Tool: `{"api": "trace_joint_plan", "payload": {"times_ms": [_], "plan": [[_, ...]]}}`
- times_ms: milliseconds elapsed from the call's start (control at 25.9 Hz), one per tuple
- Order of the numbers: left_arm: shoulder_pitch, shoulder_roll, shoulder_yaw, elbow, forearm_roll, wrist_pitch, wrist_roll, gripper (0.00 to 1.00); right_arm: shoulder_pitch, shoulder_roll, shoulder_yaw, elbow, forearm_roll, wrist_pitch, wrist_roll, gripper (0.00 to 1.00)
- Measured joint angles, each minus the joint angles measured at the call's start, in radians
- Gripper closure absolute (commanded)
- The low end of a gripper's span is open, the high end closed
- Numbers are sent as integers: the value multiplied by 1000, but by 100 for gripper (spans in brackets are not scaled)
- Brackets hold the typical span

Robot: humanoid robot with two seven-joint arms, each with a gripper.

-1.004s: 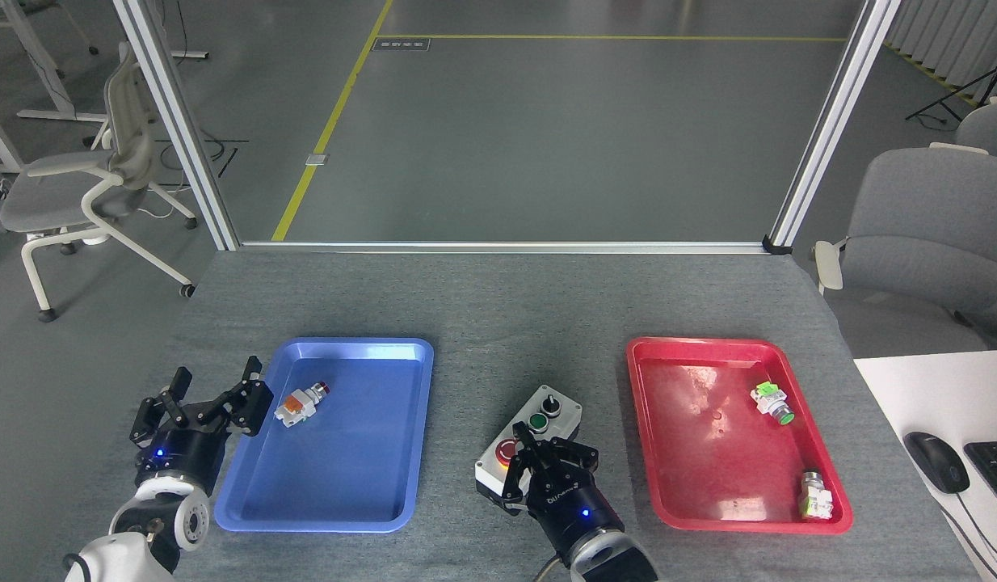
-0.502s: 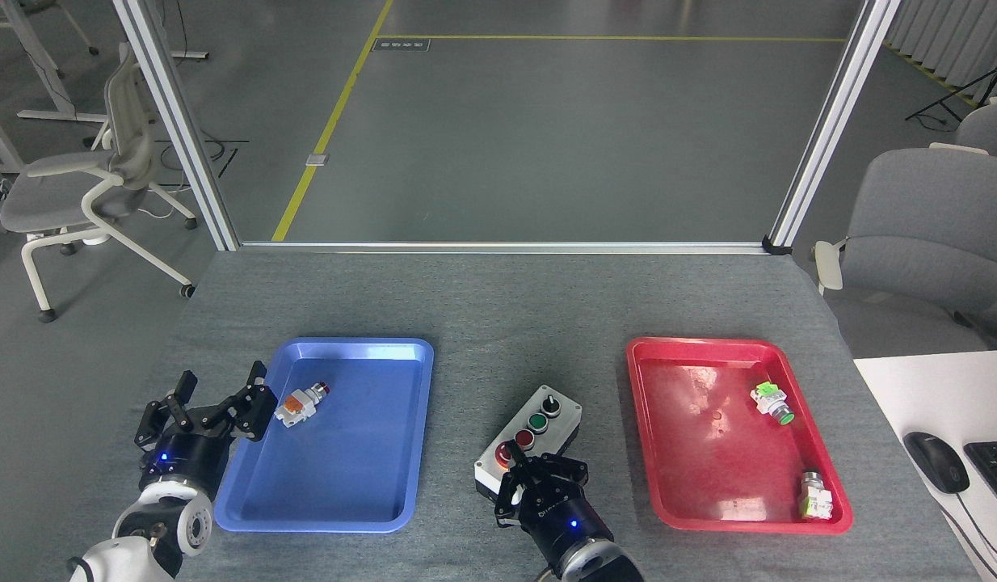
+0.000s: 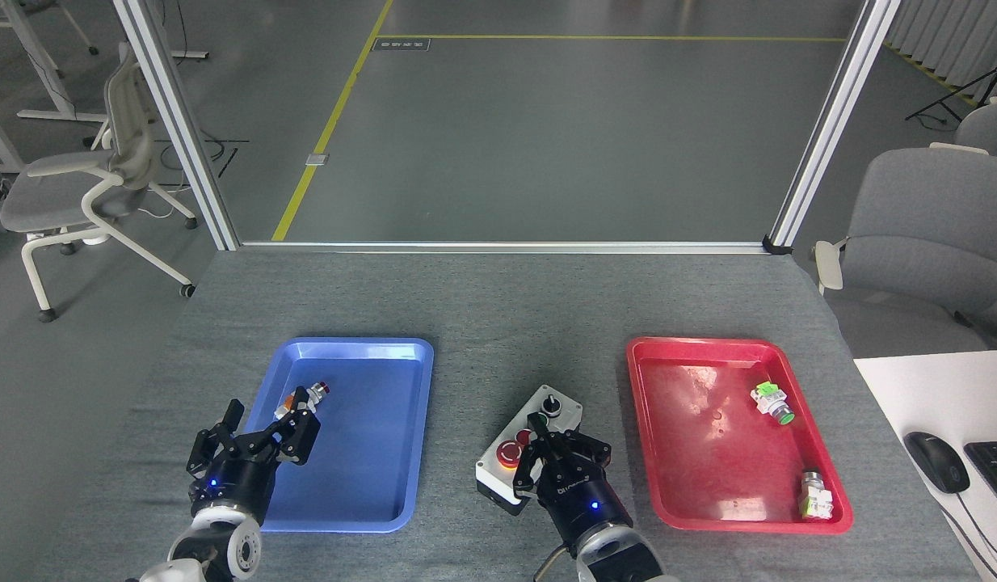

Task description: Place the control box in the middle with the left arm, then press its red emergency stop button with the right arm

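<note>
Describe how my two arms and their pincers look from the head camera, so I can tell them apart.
The left pincer is black and multi-fingered, unlettered, with a small blue light, on a white-and-silver wrist with a round silver joint. The right pincer is the same black multi-fingered build with a blue light, but carries white lettering across its front and sits on a silver wrist. A dark cable runs beside that wrist.

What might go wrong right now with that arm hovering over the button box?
The right gripper sits above the control box, hiding its green button, beside the red emergency stop button; it may press the wrong one. The box lies slanted, so a push could slide it. The left gripper could bump the loose part.
</note>
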Motion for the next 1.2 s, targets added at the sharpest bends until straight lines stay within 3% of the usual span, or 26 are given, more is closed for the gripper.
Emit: {"api": "trace_joint_plan", "payload": {"times_ms": [77,154,193,347,695,1197], "plan": [[0,-4,1,0,6,0,11,1,14,-13,-44,-31,-7,-11,-3,75],[0,-8,1,1,9,0,12,1,26,-30,-92,-56,-19,-29,-4,36],[0,-9,1,1,10,0,15,1,34,-40,-118,-66,-26,-35,-5,25],[0,-11,1,1,12,0,17,1,61,-91,-220,-86,-75,-53,-7,4],[0,-12,1,1,13,0,18,1,96,-174,-357,-124,-133,-54,-8,3],[0,-12,1,1,13,1,18,1,131,-185,-416,-155,-151,-53,-9,2]]}}
